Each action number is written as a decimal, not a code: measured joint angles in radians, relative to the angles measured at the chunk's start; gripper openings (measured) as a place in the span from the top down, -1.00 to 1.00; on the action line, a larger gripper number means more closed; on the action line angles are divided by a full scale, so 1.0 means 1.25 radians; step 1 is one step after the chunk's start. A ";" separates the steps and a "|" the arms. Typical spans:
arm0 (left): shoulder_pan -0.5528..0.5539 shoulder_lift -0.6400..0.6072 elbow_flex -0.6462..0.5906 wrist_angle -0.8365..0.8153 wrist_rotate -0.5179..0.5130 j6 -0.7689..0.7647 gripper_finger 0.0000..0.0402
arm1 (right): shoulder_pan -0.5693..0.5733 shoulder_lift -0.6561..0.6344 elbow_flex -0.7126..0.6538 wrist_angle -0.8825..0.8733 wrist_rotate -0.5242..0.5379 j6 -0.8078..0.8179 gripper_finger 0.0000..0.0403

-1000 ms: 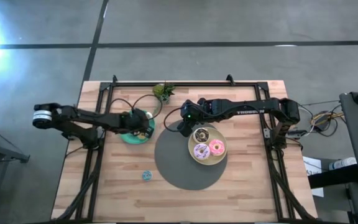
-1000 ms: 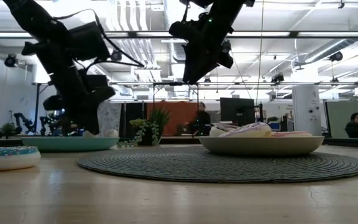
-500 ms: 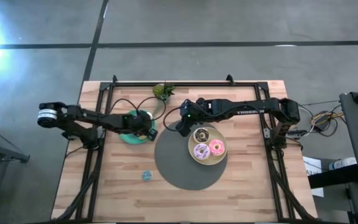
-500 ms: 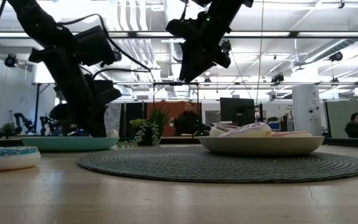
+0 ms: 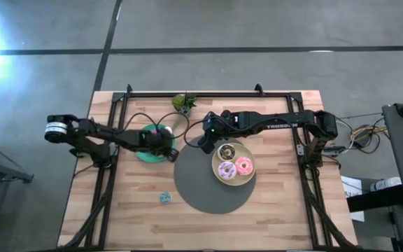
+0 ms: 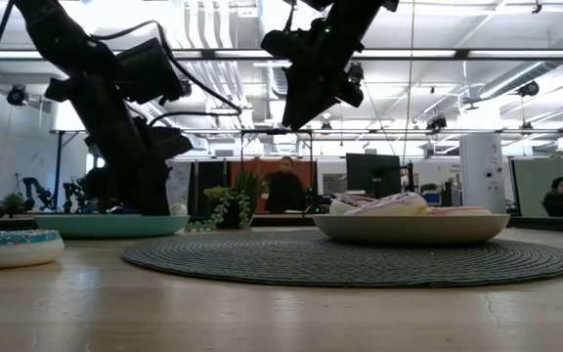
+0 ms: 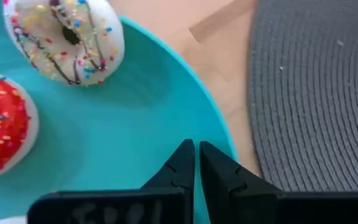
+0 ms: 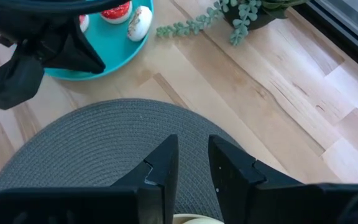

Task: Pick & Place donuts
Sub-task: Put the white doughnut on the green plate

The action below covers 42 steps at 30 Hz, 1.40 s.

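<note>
Overhead, we see the left gripper (image 5: pixel 170 150) low over the teal plate (image 5: pixel 145 155), at the plate's edge nearest the grey round mat (image 5: pixel 194 192). From its wrist camera we note the fingers (image 7: pixel 180 167) pressed together with nothing between them, their tips above bare plate beside the rim (image 7: pixel 210 115). On that plate we find a white sprinkled donut (image 7: pixel 67 38) and a red-iced donut (image 7: pixel 2 124), both apart from the fingers. The right gripper (image 5: pixel 203 142) hangs above the mat's far edge, its fingers (image 8: pixel 163 163) parted slightly and empty. We count three donuts on the pale-yellow plate (image 5: pixel 217 176): brown-and-white (image 5: pixel 227 152), lilac (image 5: pixel 226 169) and pink (image 5: pixel 243 166). A small blue donut (image 5: pixel 165 197) lies alone on the wooden table (image 5: pixel 278 217). A little green plant (image 5: pixel 183 103) stands near the table's far edge.
</note>
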 joint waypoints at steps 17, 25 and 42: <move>-0.117 -0.002 0.000 0.077 0.040 -0.083 1.00 | 0.000 0.000 0.000 0.002 -0.006 0.008 0.60; -0.199 -0.090 0.017 0.065 -0.054 -0.112 1.00 | -0.021 0.086 -0.010 0.128 -0.254 0.085 0.56; -0.241 -0.380 -0.044 -0.414 -0.209 -0.351 1.00 | -0.052 0.322 0.172 0.220 -0.264 0.080 0.74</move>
